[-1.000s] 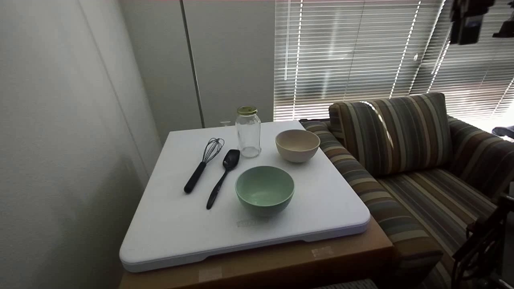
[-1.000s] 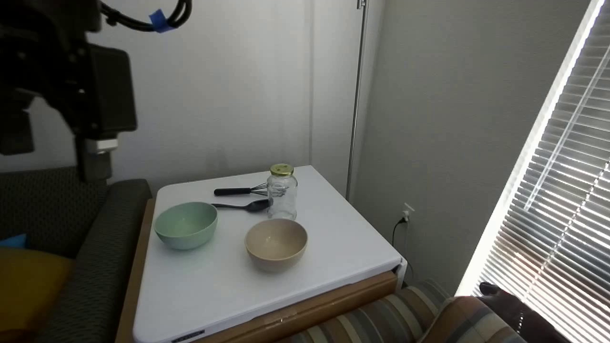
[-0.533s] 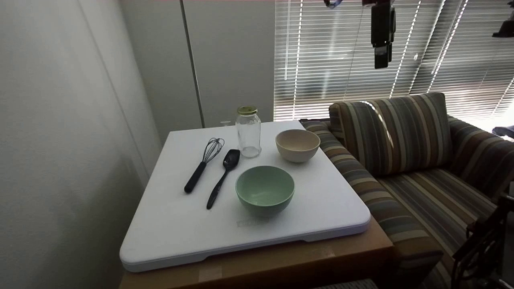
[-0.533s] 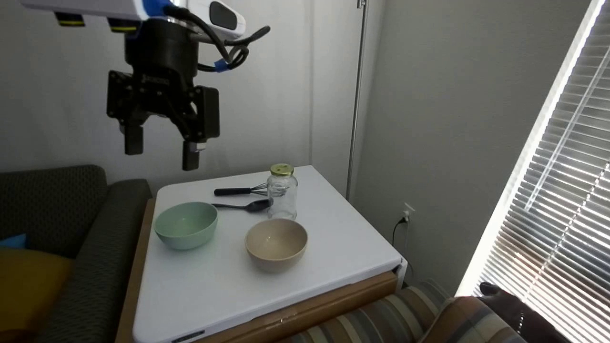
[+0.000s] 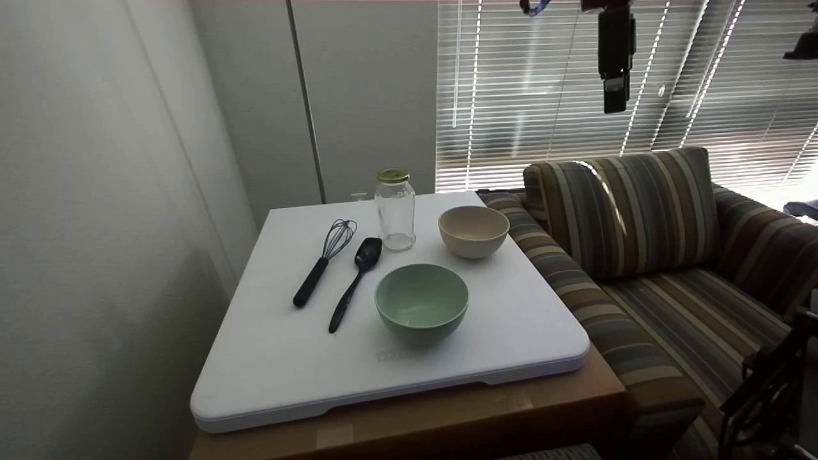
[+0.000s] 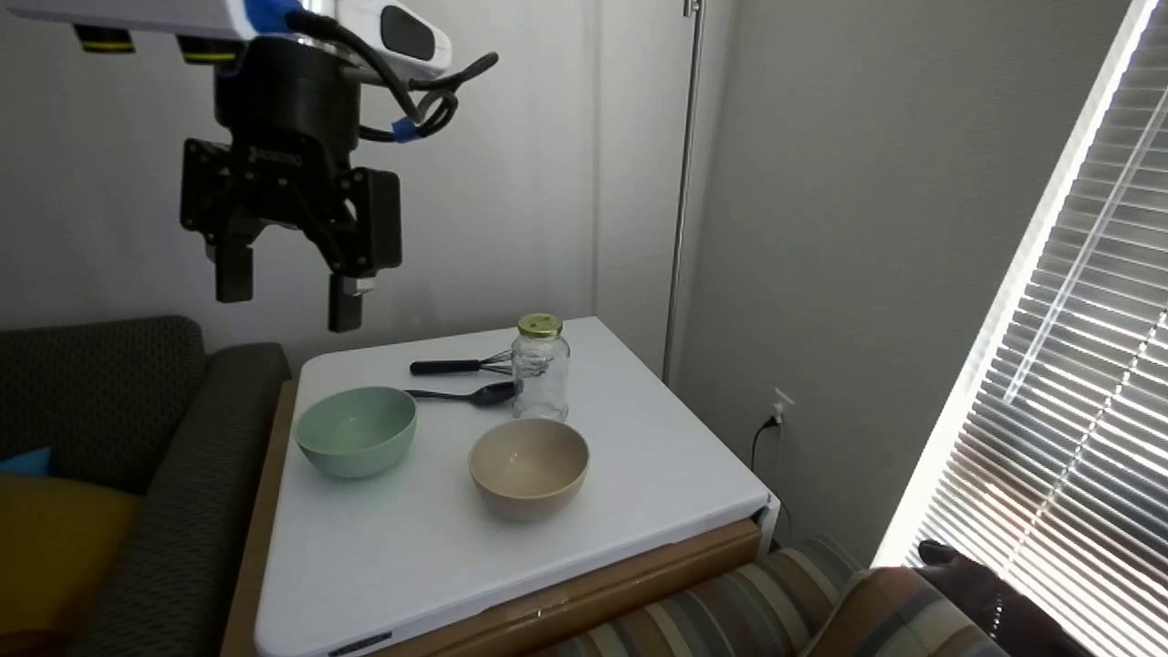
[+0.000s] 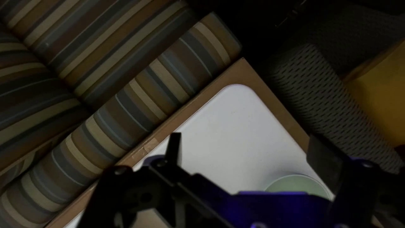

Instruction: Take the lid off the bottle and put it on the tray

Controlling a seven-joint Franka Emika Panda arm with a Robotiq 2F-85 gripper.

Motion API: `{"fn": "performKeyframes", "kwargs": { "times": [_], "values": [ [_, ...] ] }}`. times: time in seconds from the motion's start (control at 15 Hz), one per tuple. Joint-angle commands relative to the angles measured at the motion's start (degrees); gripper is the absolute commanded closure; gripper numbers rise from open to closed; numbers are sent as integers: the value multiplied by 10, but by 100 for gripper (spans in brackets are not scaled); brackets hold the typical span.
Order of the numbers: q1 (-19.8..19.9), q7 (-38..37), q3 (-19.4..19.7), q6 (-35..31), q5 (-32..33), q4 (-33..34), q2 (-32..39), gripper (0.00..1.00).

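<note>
In an exterior view the gripper, raised high, jaws spread with nothing between them, has swung in over the last second, then edged slightly toward nine o'clock. Lower down on the tray comes the tan bowl; beyond, at the bowl's twelve o'clock, the jar stands upright. The lid is still on it, at the gripper's three o'clock. That drift points away from it; removal, I judge, has not begun.
</note>
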State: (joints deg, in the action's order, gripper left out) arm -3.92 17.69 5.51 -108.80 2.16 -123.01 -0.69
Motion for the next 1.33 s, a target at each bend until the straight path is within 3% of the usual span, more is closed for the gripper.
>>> {"fn": "performKeyframes", "kwargs": {
  "times": [0.0,0.2,0.4,0.53,0.73,1.07,1.27],
  "values": [
    [36,30,1,-85,-69,-33,-12,0],
    [62,60,15,-153,-155,12,51,0],
    [78,58,2,-198,-238,94,137,0],
    [77,37,-18,-228,-243,155,196,0],
    [63,-12,-44,-227,-185,254,284,0],
    [8,-98,-29,-178,16,422,434,0],
    [-2,-100,-39,-158,54,517,505,0]
  ]
}}
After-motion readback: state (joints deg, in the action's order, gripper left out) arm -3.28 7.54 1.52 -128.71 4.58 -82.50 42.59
